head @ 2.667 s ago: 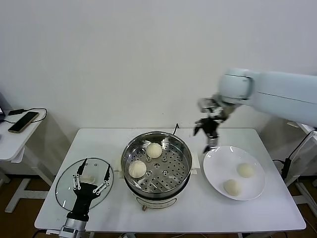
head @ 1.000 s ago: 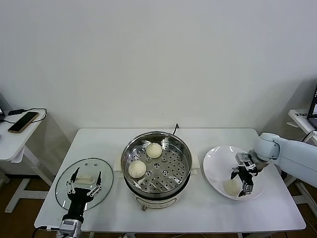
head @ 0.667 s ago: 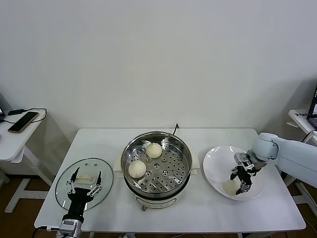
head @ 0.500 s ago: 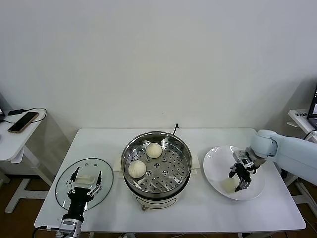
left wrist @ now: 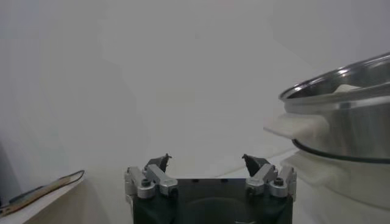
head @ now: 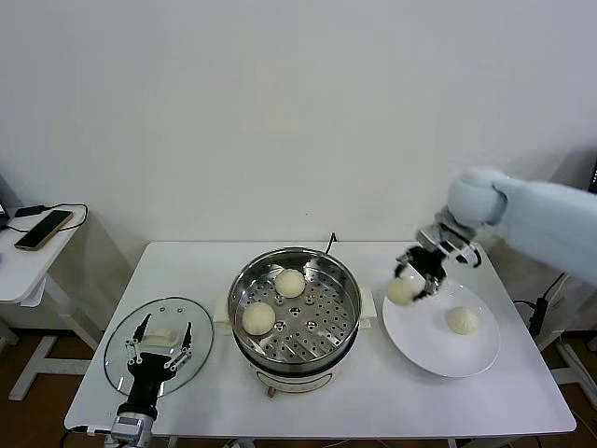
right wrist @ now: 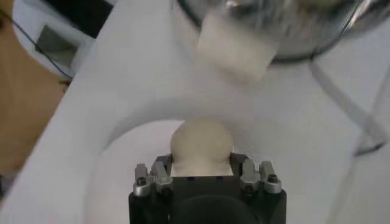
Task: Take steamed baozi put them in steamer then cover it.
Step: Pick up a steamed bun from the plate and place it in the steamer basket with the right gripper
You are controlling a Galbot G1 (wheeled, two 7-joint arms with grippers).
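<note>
Four steamed baozi show in the head view, and no brand, label or readable writing shows on any item. One baozi sits clamped between the fingers of the right gripper, raised in the air above the left rim of the white plate; in the right wrist view the same bun bulges out between the two finger bases of that gripper, with the plate's rim and the steamer's white side handle beyond it. A second baozi lies on the plate, below and to the right of the right gripper and well apart from it. The steamer stands to the left of the right gripper, near but not touching, and holds two more buns on its perforated tray: one toward the far side and one at the left side.

The left gripper hangs parked over the glass lid, which lies on the table left of the steamer; its fingers stand wide apart and hold nothing. In the left wrist view its fingertips point past the steamer's shiny wall. Far to the left of that gripper, a phone rests on a small side table
</note>
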